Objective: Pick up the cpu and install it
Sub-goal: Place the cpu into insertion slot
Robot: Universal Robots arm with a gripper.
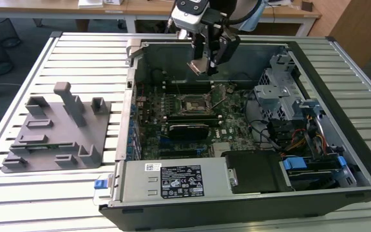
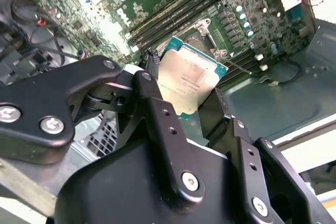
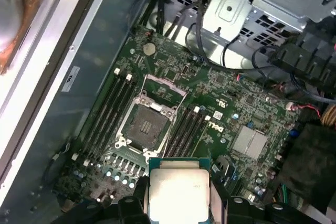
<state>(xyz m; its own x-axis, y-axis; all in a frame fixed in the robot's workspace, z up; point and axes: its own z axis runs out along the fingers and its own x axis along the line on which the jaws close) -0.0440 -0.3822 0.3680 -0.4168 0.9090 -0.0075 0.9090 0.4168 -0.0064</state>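
We see the gripper [image 1: 202, 65] clenched on the cpu [image 1: 197, 66], its black metal fingers [image 2: 157, 109] pressing two opposite edges of the chip. In both wrist views the cpu [image 2: 190, 80] shows as a flat square with a pale, dull-shiny metal lid and a thin green-edged rim. It hangs in the air well above the socket [image 1: 193, 104], touching nothing but the fingers. In the exterior view it looks tilted rather than level with the board, and we judge it sits somewhat toward the case's [image 1: 314, 63] far wall from the socket, not squarely over it. In the first wrist view the socket [image 3: 147, 124] is a dark, finely pitted square in a bright metal frame. The frame appears swung open, leaving the seat bare. The socket lies ahead of the cpu [image 3: 178, 190], clear of its outline. Long dark memory slots [image 3: 107, 111] run along both sides of the socket on the green motherboard [image 3: 247, 108]. A matte grey fixture plate [image 1: 44, 140] with upright posts stands well apart from the socket, outside the case on the slatted table [image 1: 18, 193].
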